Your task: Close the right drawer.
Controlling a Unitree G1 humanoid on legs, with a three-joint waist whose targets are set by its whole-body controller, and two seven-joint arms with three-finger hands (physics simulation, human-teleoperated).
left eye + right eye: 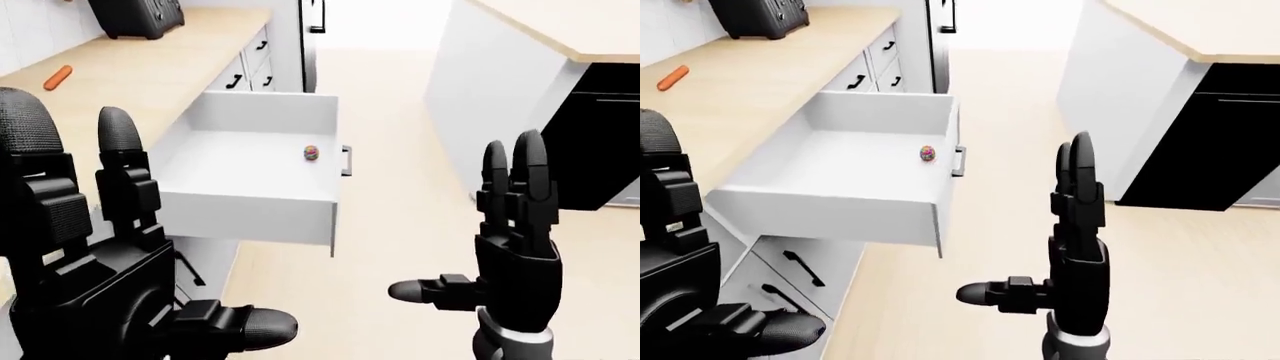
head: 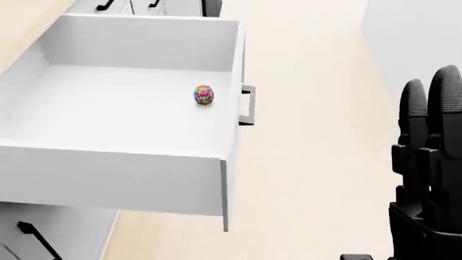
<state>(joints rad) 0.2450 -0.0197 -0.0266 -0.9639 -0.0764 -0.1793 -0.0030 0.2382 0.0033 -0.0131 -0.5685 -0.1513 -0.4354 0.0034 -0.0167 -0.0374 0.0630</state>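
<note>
The white right drawer (image 2: 144,135) stands pulled far out from the counter, filling the left and middle of the head view. Its front panel carries a black handle (image 2: 247,105) facing the floor aisle. A small multicoloured ball (image 2: 203,95) lies inside, close to the front panel. My left hand (image 1: 150,217) rises at the lower left of the left-eye view, open, fingers up, below and left of the drawer. My right hand (image 1: 470,225) is open too, fingers upright and thumb out to the left, to the right of the drawer front and apart from it.
A wooden counter (image 1: 130,67) runs above the drawer, with an orange carrot-like thing (image 1: 57,76) and a black toaster (image 1: 135,15). Lower drawers with black handles (image 1: 800,268) sit beneath. A white island (image 1: 490,112) with a black appliance (image 1: 600,142) bounds the aisle's right side.
</note>
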